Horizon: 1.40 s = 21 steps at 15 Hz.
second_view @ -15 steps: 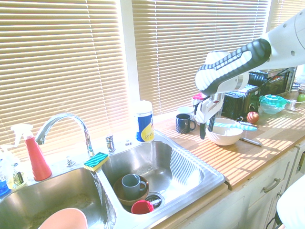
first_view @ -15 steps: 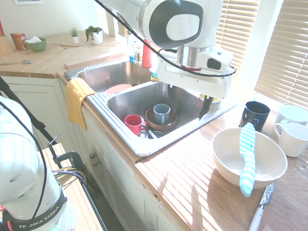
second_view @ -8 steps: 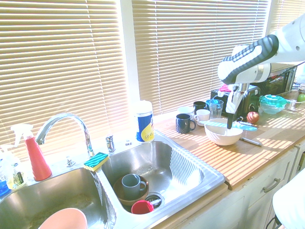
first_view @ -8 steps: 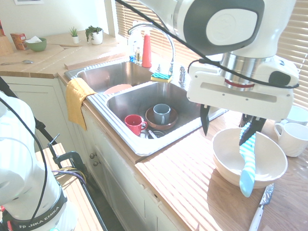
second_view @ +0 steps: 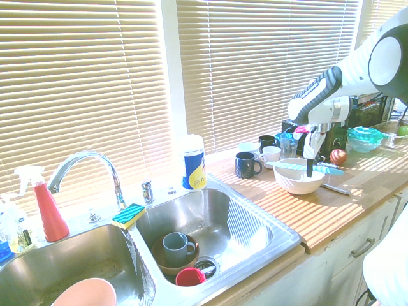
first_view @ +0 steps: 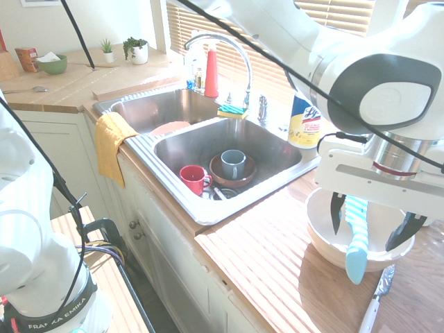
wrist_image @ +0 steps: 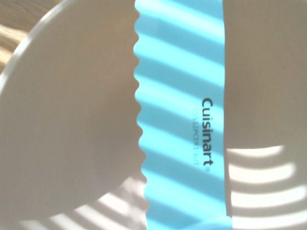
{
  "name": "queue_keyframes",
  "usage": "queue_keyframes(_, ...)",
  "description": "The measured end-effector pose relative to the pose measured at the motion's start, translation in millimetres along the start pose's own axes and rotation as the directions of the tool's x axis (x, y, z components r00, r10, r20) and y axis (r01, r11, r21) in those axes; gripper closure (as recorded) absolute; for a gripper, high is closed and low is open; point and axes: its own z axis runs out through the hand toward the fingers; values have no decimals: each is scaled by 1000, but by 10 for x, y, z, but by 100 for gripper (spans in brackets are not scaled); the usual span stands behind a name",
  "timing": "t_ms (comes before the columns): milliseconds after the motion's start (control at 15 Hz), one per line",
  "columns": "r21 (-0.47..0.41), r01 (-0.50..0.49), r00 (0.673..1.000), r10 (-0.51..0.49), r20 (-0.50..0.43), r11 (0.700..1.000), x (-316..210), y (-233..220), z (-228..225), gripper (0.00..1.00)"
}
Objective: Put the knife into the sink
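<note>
Kitchen, wood bench w/ blinds behind, strong sun stripes across everything. Knife lies across the white bowl, resting on the rim, handle end sticking out past the near edge in the first ext view. Bowl sits on the bench just beside the sink, on its right-basin side. Knife not in the sink yet.

Gripper hangs right over the bowl, jaws apart, one finger on each side of the knife; can't tell if either touches it. Second ext view shows same: gripper down at the knife, bowl under it.

Wrist view: turquoise blade close up, serrated edge, "Cuisinart" print, white bowl interior behind.

Sink right basin holds a grey mug in a brown bowl, plus a red mug. Pink bowl in the left basin. Yellow cloth draped over the sink's front edge. Sponge on the back rim by the faucet. Red spray bottle behind the faucet. Wipes canister at the far corner of the sink. Silver utensil w/ white handle on the bench near the bowl. Dark mug and white mug on the bench by the window.
</note>
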Motion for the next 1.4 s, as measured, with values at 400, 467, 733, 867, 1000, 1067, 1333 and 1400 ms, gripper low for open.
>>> queue_keyframes(400,0,16,1000,-16,-5,1000,76,90,-190,100)
queue_keyframes(467,1,18,1000,-18,-2,1000,73,88,-187,100)
queue_keyframes(733,2,24,1000,-24,14,1000,55,82,-168,100)
queue_keyframes(867,1,27,999,-27,24,1000,32,81,-128,100)
queue_keyframes(1000,1,29,999,-29,36,1000,-1,76,-69,100)
queue_keyframes(1067,1,30,999,-30,39,1000,-11,74,-49,100)
queue_keyframes(1333,-11,38,998,-38,42,999,-17,81,-48,100)
queue_keyframes(1400,-12,39,998,-38,41,999,-17,83,-51,100)
